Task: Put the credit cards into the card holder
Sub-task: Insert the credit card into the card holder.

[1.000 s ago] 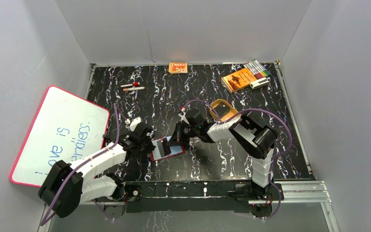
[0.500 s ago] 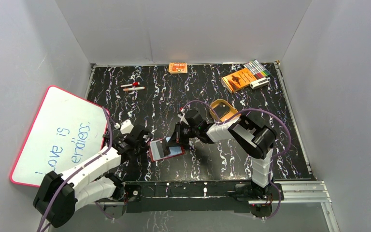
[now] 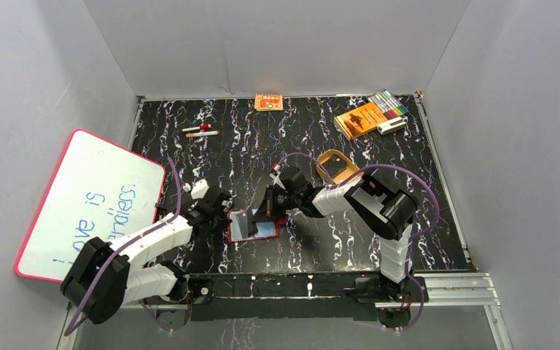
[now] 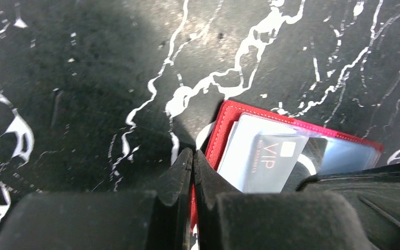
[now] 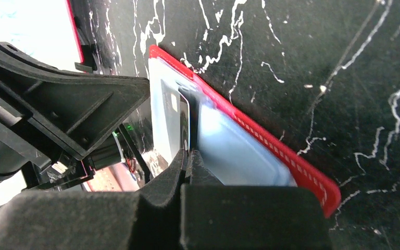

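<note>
Top external: left gripper [image 3: 221,211] closed, tips touching left edge of open card holder [image 3: 235,237], near middle. Credit card [image 4: 271,161] partway into clear sleeve [image 5: 239,151]. Right gripper [image 3: 269,211] pinches card's edge. Step: insertion. Next: likely push card deeper, then release.

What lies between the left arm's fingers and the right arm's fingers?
The open card holder, a card in its clear sleeve; the top view shows this, the left wrist view closer.

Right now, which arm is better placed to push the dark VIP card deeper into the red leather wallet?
Right, probably: right gripper sits shut over the card; left gripper is at the wallet edge.
</note>
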Controlling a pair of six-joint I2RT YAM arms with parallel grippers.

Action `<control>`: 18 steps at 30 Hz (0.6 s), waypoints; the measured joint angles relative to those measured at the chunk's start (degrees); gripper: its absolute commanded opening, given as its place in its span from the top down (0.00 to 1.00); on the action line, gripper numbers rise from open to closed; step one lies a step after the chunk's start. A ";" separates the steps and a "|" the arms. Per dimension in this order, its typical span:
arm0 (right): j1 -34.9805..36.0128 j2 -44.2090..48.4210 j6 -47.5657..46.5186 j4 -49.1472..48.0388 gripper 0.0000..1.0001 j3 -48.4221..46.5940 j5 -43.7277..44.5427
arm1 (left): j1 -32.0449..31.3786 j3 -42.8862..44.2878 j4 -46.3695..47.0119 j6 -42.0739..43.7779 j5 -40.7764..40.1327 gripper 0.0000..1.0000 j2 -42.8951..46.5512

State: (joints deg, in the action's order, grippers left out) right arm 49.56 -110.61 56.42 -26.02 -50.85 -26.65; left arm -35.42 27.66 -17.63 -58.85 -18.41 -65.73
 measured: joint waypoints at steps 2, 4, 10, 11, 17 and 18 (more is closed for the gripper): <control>-0.02 0.26 0.44 -0.44 1.00 0.76 0.46 | 0.11 0.04 2.12 1.03 1.05 1.00 -1.03; -0.02 0.79 0.79 -0.98 1.00 1.77 1.01 | 0.11 0.28 4.37 1.86 2.05 1.00 -2.27; -0.02 2.27 3.23 -3.21 1.00 5.42 3.19 | 0.26 0.68 8.87 2.82 4.24 1.00 -4.66; 0.00 2.71 3.74 -3.65 1.00 6.08 3.80 | 0.26 0.68 9.20 2.82 4.52 1.00 -4.76; 0.26 5.77 6.91 -5.27 1.00 9.77 7.91 | 0.28 0.52 10.73 2.69 6.05 1.00 -5.22; 0.35 6.21 7.23 -5.33 1.00 10.14 8.48 | 0.28 0.52 10.80 2.69 6.21 1.00 -5.22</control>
State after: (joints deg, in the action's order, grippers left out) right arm 49.91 -104.40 63.66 -31.35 -40.71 -18.17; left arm -35.14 28.18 -6.83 -56.16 -12.21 -70.96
